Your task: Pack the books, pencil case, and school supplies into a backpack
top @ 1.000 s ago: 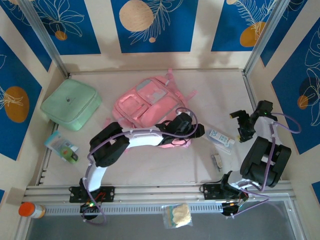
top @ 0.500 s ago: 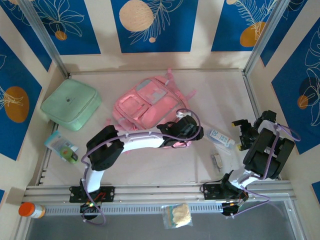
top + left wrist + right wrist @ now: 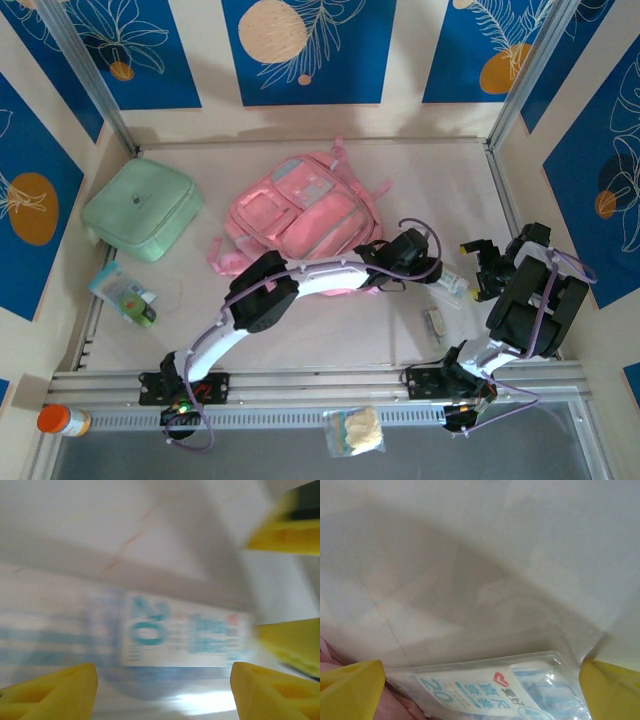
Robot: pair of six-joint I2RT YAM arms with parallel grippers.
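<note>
The pink backpack (image 3: 298, 215) lies flat mid-table, and its fabric (image 3: 330, 655) shows at the right wrist view's lower left. A clear blister packet of school supplies (image 3: 453, 283), white card with blue "20" print, lies right of it. My left gripper (image 3: 428, 263) hovers at the packet's left end, open; the blurred packet (image 3: 185, 635) lies just beyond its yellow fingertips (image 3: 50, 690). My right gripper (image 3: 481, 268) faces the packet from the right, open, with the packet (image 3: 495, 690) between and ahead of its fingertips (image 3: 612, 690). The books are out of view.
A mint green pouch (image 3: 140, 208) sits at the back left, a small green-blue packet (image 3: 125, 293) below it. A small pale item (image 3: 434, 321) lies near the right arm's base. An orange bottle (image 3: 55, 418) and a plastic bag (image 3: 355, 430) rest on the front rail.
My left arm has swung right from the backpack's lower edge to the packet. My right gripper has dropped down and closer to the packet, then held still.
</note>
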